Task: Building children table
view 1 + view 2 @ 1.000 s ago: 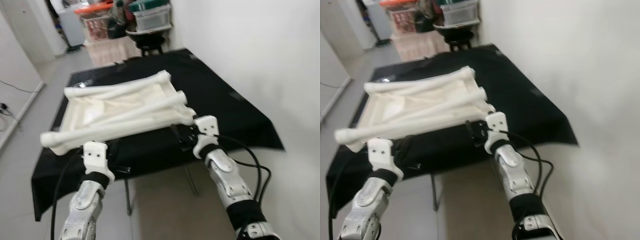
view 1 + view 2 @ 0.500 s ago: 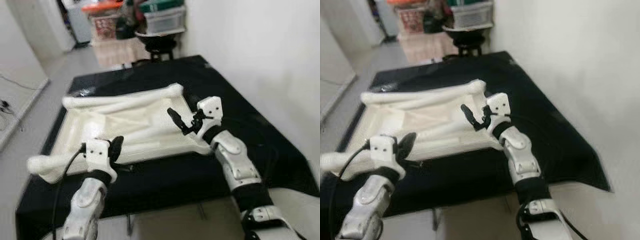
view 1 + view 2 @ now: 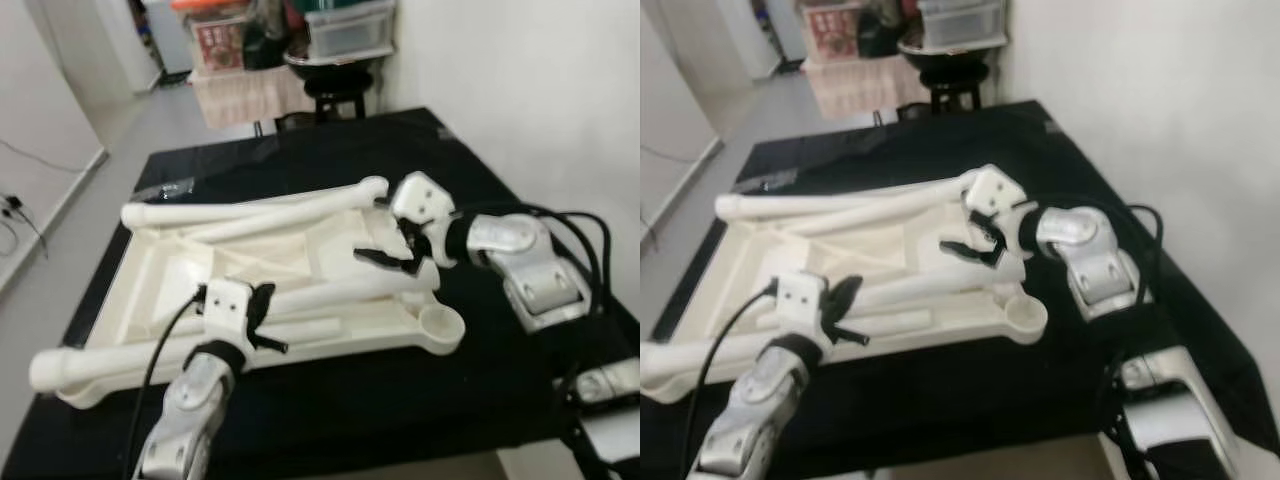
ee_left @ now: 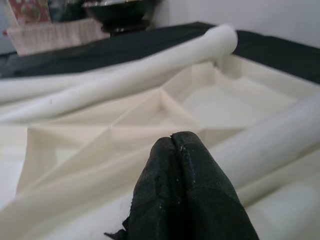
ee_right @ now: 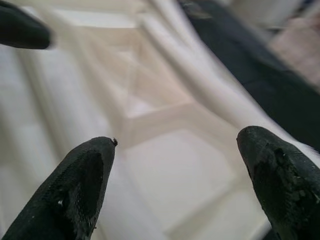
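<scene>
While the white plastic tabletop [image 3: 250, 270] lies upside down on the black-draped table [image 3: 480, 180], its ribbed underside faces up and several white legs [image 3: 260, 208] rest across it. Reaching in from the side, the right gripper [image 3: 392, 248] hovers over the tabletop's right half with its fingers [image 5: 75, 185] spread wide apart. At the near edge, the left gripper [image 3: 262, 318] sits low over the tabletop with its black fingers [image 4: 185, 200] pressed together on nothing. Storage boxes [image 3: 345, 30] stand beyond the table.

This looks like a room in a home. Plastic storage boxes [image 3: 345, 25] and a black stool [image 3: 335, 85] stand against a white wall [image 3: 520, 90] beyond the black-covered bench [image 3: 300, 150].
</scene>
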`<state>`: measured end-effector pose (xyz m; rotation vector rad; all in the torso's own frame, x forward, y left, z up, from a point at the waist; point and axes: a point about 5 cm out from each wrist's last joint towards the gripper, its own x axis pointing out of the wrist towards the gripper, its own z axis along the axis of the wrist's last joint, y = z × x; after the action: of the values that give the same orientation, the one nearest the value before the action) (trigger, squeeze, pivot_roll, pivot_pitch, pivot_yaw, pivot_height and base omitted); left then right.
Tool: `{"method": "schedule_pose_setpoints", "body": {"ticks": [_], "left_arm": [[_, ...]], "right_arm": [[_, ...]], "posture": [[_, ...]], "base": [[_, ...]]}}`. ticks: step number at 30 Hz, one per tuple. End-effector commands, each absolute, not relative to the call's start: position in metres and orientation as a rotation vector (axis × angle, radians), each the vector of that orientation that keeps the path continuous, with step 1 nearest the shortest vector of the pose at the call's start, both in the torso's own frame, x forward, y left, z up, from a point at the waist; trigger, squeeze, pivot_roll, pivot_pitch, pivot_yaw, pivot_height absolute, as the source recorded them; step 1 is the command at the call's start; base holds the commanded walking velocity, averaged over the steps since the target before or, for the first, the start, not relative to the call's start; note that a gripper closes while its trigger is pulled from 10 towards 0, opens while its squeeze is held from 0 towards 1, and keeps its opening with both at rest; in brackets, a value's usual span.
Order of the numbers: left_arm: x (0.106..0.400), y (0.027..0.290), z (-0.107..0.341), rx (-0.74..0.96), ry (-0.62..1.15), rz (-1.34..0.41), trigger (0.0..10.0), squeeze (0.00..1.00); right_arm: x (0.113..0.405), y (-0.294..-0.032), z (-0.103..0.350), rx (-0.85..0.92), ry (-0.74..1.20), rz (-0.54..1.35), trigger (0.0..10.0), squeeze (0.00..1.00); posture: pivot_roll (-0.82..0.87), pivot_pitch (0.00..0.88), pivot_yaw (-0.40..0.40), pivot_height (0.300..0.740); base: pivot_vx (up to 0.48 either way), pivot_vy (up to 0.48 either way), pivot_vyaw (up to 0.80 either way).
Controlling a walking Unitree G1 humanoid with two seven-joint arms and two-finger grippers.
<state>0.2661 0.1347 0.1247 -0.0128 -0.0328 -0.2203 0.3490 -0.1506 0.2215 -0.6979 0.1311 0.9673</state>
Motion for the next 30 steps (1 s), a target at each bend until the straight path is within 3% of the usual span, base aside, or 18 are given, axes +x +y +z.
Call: {"method": "schedule_pose_setpoints", "body": {"ticks": [1, 5, 12, 21, 24, 30], "left_arm": [[0.261, 0.143, 0.119, -0.006, 0.010, -0.149, 10.0, 0.00], [0.259, 0.149, 0.117, -0.006, 0.043, -0.075, 10.0, 0.00], [0.244, 0.162, 0.115, -0.004, 0.100, 0.036, 10.0, 0.00], [0.239, 0.161, 0.107, 0.029, 0.182, 0.071, 10.0, 0.00], [0.239, 0.161, 0.107, 0.033, 0.183, 0.074, 10.0, 0.00], [0.239, 0.153, 0.110, 0.049, 0.186, 0.002, 10.0, 0.00]], "right_arm": [[0.341, -0.141, 0.223, -0.812, 0.216, 1.110, 10.0, 0.00], [0.337, -0.141, 0.222, -0.865, 0.297, 1.169, 10.0, 0.00], [0.330, -0.119, 0.225, -0.956, 0.404, 1.314, 10.0, 0.00], [0.343, -0.074, 0.226, -1.033, 0.486, 1.258, 10.0, 0.00], [0.346, -0.070, 0.228, -1.026, 0.493, 1.243, 10.0, 0.00], [0.354, -0.067, 0.229, -1.081, 0.553, 1.193, 10.0, 0.00]], "posture": [[-0.09, 0.000, 0.056, 0.740], [-0.08, 0.000, 0.056, 0.740], [-0.07, 0.000, 0.045, 0.740], [-0.05, 0.000, 0.027, 0.740], [-0.05, 0.000, 0.024, 0.740], [-0.05, 0.000, 0.022, 0.740]], "base": [[0.000, -0.330, 0.00], [0.000, 0.000, 0.00], [0.000, 0.000, 0.00], [0.000, 0.129, 0.00], [0.000, 0.466, 0.00], [0.000, 0.000, 0.00]]}}
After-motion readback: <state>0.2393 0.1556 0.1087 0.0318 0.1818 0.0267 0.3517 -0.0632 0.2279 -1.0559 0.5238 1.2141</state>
